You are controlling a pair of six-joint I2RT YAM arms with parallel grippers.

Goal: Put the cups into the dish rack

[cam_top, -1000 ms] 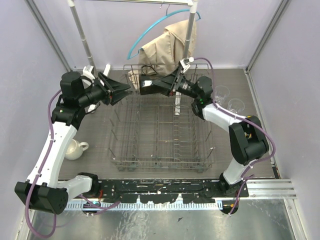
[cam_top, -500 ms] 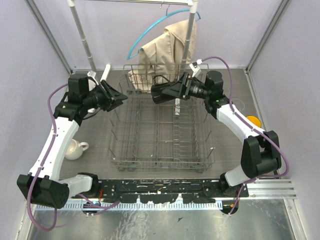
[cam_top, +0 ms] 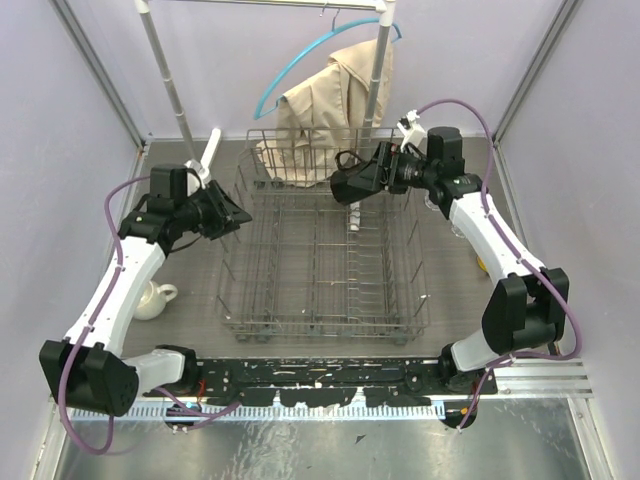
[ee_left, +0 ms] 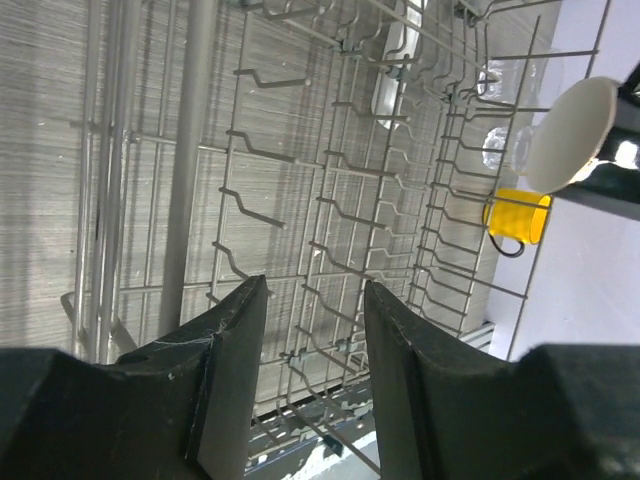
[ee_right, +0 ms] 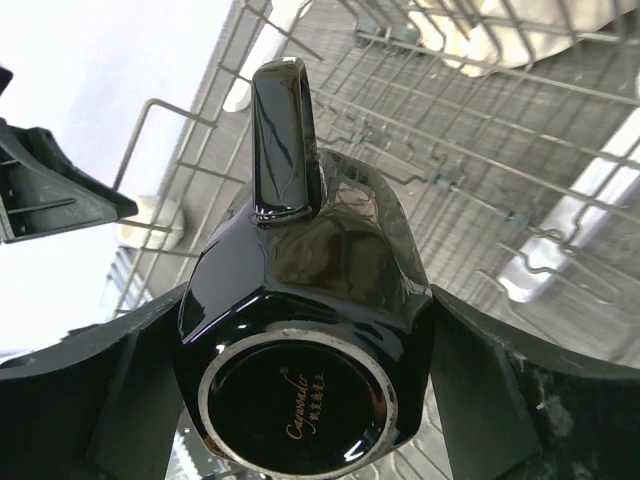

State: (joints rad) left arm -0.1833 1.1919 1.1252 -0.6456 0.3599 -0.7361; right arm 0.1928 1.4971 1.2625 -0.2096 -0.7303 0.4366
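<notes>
The grey wire dish rack (cam_top: 320,270) stands mid-table, with no cups in it. My right gripper (cam_top: 348,186) is shut on the black mug (cam_top: 340,187) and holds it in the air over the rack's back right part. In the right wrist view the mug (ee_right: 300,330) lies bottom toward the camera, handle up, between my fingers (ee_right: 470,400). My left gripper (cam_top: 236,212) is open and empty at the rack's back left corner. The white mug (cam_top: 150,298) sits left of the rack. The yellow mug (ee_left: 518,217) and two glass tumblers (ee_left: 503,78) stand right of the rack.
A clothes rail (cam_top: 170,90) with a beige garment (cam_top: 340,90) on a blue hanger stands just behind the rack. Purple walls close in the left, right and back sides. The arm bases sit along the near edge.
My right gripper has drawn back to the right with the black mug. My left gripper has moved down, and the two grippers are farther apart.
</notes>
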